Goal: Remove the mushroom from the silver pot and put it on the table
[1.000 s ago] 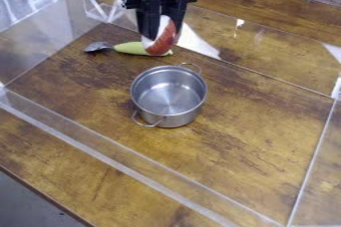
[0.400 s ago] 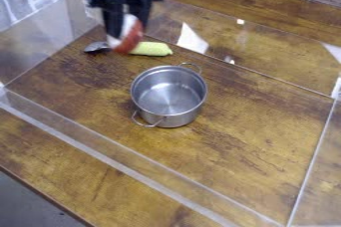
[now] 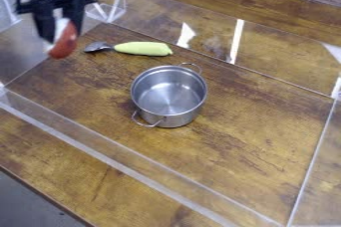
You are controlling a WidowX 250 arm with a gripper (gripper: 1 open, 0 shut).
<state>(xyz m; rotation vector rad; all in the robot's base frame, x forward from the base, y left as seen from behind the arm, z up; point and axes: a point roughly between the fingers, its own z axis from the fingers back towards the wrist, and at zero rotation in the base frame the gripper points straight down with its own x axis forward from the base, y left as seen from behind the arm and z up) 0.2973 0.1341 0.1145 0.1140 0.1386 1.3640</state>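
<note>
we see the hand (image 3: 62,34) at the far left, clamped on the mushroom (image 3: 63,40) above the bench (image 3: 240,151). the silver pot (image 3: 170,96) sits mid-bench, well apart, a yellow-green vegetable (image 3: 142,48) behind it.

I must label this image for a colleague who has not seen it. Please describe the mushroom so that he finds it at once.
Start at the silver pot in the middle of the table, then look to the far left corner. There the gripper holds the mushroom above the wood. It is short and reddish, unlike the long yellow-green vegetable lying nearby.
</note>
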